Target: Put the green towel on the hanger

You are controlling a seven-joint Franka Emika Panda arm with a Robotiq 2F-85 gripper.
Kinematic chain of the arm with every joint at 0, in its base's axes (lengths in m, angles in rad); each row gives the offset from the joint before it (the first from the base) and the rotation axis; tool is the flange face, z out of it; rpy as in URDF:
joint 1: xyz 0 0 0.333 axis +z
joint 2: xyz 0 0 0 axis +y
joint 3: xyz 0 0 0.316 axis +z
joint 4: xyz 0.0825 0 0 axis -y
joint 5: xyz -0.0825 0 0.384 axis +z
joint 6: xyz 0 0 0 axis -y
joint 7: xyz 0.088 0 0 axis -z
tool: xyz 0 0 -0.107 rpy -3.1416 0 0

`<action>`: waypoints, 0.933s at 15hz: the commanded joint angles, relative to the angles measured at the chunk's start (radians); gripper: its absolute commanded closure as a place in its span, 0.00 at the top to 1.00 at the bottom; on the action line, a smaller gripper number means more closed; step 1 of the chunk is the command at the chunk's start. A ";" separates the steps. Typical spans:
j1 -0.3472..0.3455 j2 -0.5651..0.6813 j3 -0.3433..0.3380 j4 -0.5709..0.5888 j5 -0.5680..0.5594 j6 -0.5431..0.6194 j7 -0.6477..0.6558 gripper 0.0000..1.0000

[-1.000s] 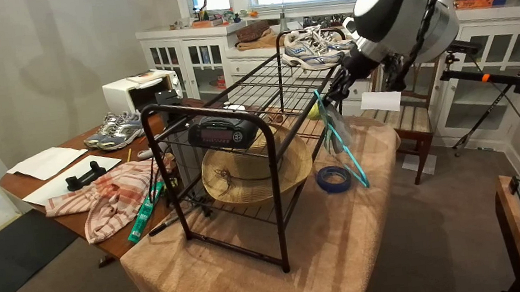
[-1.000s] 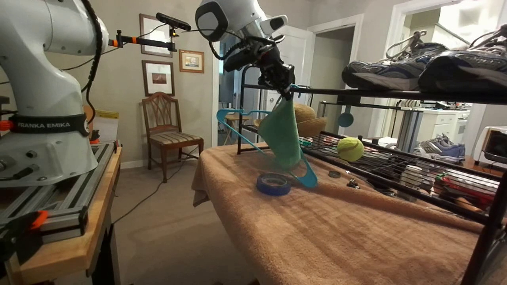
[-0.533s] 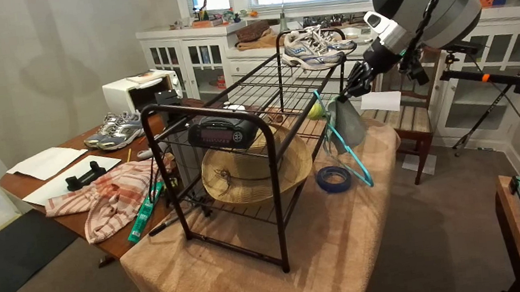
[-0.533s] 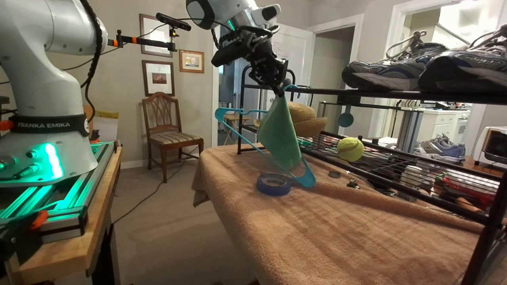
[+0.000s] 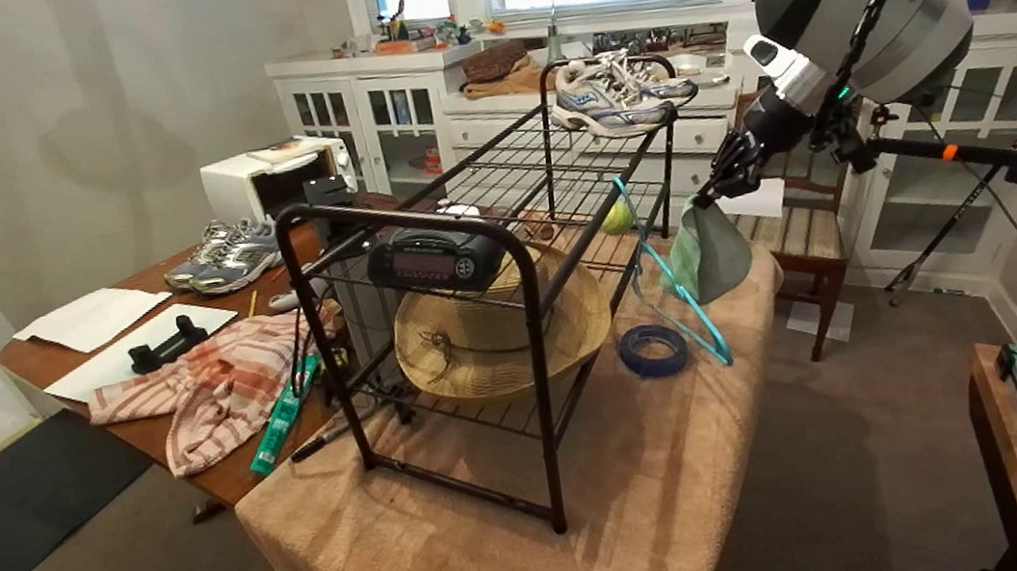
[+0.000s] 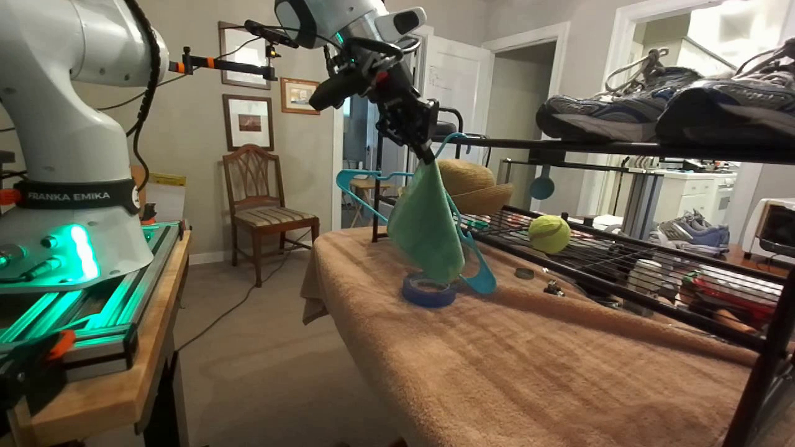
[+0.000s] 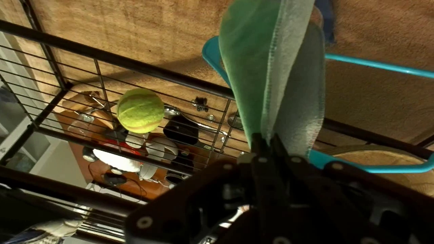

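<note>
The green towel (image 5: 708, 251) hangs limp from my gripper (image 5: 704, 198) in the air above the table; it also shows in an exterior view (image 6: 427, 230) and the wrist view (image 7: 249, 57). My gripper is shut on its top edge, seen in the wrist view (image 7: 267, 138). The turquoise plastic hanger (image 5: 704, 325) hangs by its hook from the side bar of the black wire rack (image 5: 542, 398). It also shows in an exterior view (image 6: 481, 279), partly hidden behind the towel. In an exterior view the towel slightly overlaps the hanger, mostly on the side away from the rack.
A blue tape roll (image 5: 652, 351) lies on the tan-covered table (image 5: 460, 524) below the towel. The rack holds shoes (image 5: 608, 108) and a clock radio (image 5: 433, 261) on top, and a straw hat (image 5: 494, 326) and tennis ball (image 6: 549, 234) lower down.
My gripper has moved with the towel away from the rack and hanger. The towel overlapped the hanger in an exterior view earlier and overlaps it less there now. The hanger shifted slightly.
</note>
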 commanded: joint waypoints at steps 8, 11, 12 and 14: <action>0.087 -0.053 -0.071 -0.028 0.346 -0.151 -0.353 0.01; 0.086 -0.074 -0.085 -0.040 0.451 -0.176 -0.405 0.01; 0.082 -0.076 -0.089 -0.042 0.475 -0.181 -0.414 0.01; 0.078 -0.075 -0.097 -0.039 0.537 -0.186 -0.441 0.01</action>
